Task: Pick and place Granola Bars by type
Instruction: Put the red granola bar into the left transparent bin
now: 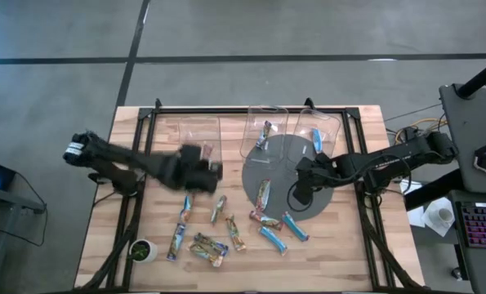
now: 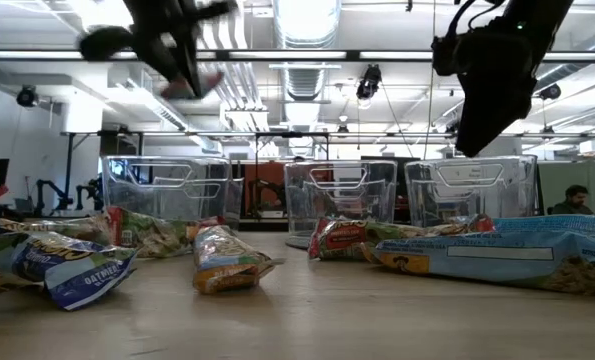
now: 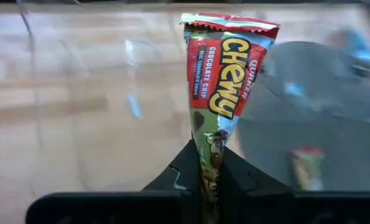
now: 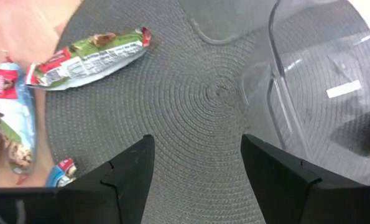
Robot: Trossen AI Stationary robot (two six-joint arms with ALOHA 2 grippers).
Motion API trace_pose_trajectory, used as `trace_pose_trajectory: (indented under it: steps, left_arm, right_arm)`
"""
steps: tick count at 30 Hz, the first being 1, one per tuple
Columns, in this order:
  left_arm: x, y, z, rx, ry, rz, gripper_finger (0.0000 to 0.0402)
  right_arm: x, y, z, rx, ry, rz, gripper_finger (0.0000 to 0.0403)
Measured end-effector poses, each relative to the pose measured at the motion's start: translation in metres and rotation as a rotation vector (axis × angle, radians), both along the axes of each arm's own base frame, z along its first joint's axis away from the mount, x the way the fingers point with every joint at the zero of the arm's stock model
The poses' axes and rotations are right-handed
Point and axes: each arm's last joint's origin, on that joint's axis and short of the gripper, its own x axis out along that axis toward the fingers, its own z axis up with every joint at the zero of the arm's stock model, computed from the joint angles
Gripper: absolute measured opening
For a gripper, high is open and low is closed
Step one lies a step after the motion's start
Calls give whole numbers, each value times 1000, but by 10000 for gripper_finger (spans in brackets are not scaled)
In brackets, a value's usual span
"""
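Observation:
My left gripper (image 1: 213, 170) hangs above the table just in front of the left clear bin (image 1: 200, 135), shut on a red and green "Chewy" granola bar (image 3: 225, 81). In the low view it shows high up with the reddish bar (image 2: 203, 84). My right gripper (image 4: 197, 146) stands open over the round grey mat (image 1: 287, 167), nothing between its fingers. Several more bars lie flat on the wood and the mat, among them a red-green one (image 1: 263, 193) and a light blue one (image 1: 273, 238). My left gripper pinches one end of the bar's wrapper (image 3: 208, 167) between its two fingers, where the wrapper is squeezed narrow. The fingers slant downward and lie along the bar. The bar sticks out lengthwise beyond the fingertips, its crimped free end (image 3: 229, 22) farthest out, lifted clear of the table.
Three clear bins stand in a row at the far side; the middle bin (image 1: 267, 122) holds one bar (image 1: 265, 133), and the right bin (image 1: 323, 129) holds a light blue bar (image 1: 317, 140). A small potted plant (image 1: 143, 250) sits near the front left corner.

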Motion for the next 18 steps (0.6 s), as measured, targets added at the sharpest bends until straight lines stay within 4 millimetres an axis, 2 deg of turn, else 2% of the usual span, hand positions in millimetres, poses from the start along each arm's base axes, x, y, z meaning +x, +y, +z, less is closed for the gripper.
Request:
trace_pose_trajectory:
  steps: [3, 5, 8, 10, 13, 16, 18]
  left_arm:
    - [2, 53, -13, -76, 116, 0, 13]
    - [1, 83, -22, -133, 129, 13, 19]
    - [-4, 108, -31, -207, 125, -3, 42]
    - [-5, 114, -33, -244, 118, -30, 65]
    - [-7, 113, -35, -246, 145, -44, 105]
    - [-9, 106, -33, -271, 154, -23, 139]
    - [-8, 93, -24, -267, 121, -57, 152]
  right_arm:
    - [-2, 0, 3, -4, -13, 10, 228]
    - [-3, -1, 5, -6, -20, 11, 228]
    - [-5, -1, 7, -13, -32, 3, 228]
    - [-6, 0, 7, -16, -39, -1, 228]
    - [-6, 1, 8, -15, -43, 0, 228]
    - [-6, 1, 8, -16, -43, 1, 228]
    - [-6, 1, 8, -18, -42, 4, 228]
